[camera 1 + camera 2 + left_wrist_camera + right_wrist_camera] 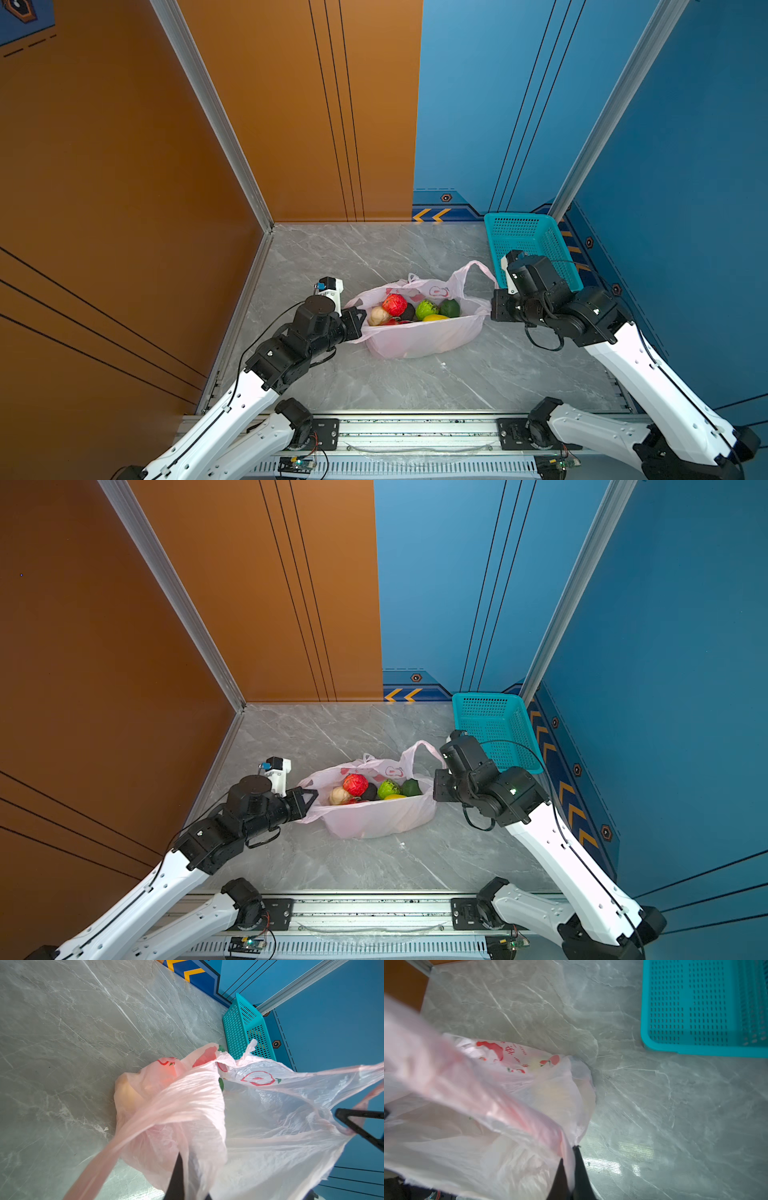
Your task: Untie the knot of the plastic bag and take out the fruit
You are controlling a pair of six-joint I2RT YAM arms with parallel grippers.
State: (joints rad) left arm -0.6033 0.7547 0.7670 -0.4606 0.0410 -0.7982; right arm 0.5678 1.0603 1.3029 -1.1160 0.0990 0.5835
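While both claws pinch plastic bag rim, pull sides apart slow and even so thin plastic does not rip, keep mouth wide. Closed tight: left claw on bag's left edge, right claw on right edge. Bag rests on tabletop, fruit inside, between both claws, held by both

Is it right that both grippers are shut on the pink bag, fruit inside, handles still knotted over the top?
No, the handles are not knotted. In both top views the plastic bag sits with its mouth open, handles apart, the fruit showing inside. The rest holds: left gripper and right gripper are each shut on the bag's edge.
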